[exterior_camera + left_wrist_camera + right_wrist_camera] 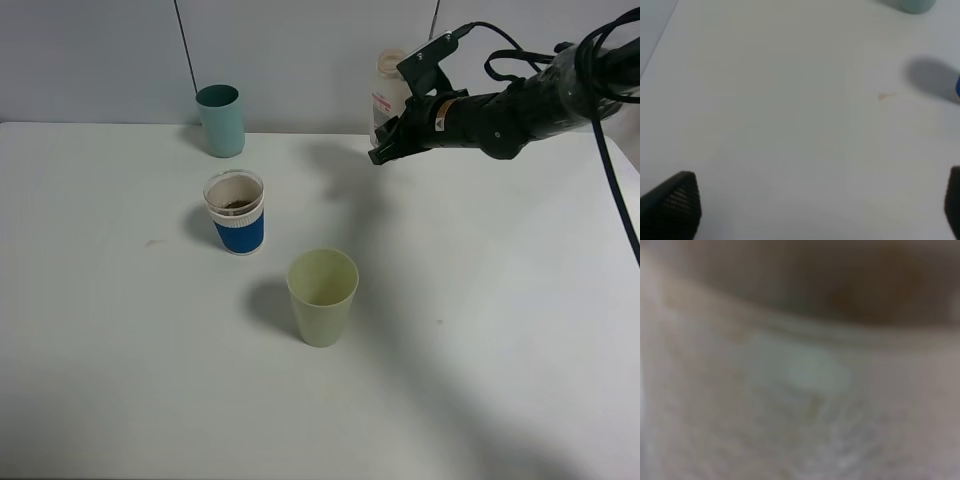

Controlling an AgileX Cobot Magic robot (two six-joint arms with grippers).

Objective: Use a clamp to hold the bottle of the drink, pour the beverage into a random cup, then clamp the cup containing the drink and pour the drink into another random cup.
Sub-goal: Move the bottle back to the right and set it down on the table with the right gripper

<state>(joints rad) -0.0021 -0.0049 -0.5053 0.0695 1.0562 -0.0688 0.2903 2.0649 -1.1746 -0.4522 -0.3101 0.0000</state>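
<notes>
Across the white worktop (480,350) everything stands upright. Right arm (520,110) reaches over the back right corner, right jaws clamped shut on the bottle (390,80), upright near the wall. I'd lower it straight and release only once its base sits flat. Left jaws gape wide, holding nothing. Pale green cup (322,297) looks empty, teal cup (221,120) I can't see into, blue-and-white cup (236,228) holds a shallow brown pool of tea (238,205).

Right arm (520,105): black, cable-wrapped, stretched roughly level from the right side, held high
Right gripper (388,143): jaws clamped on the bottle (388,85)
Left gripper (815,207): black fingertips (675,205) spread wide apart
</notes>
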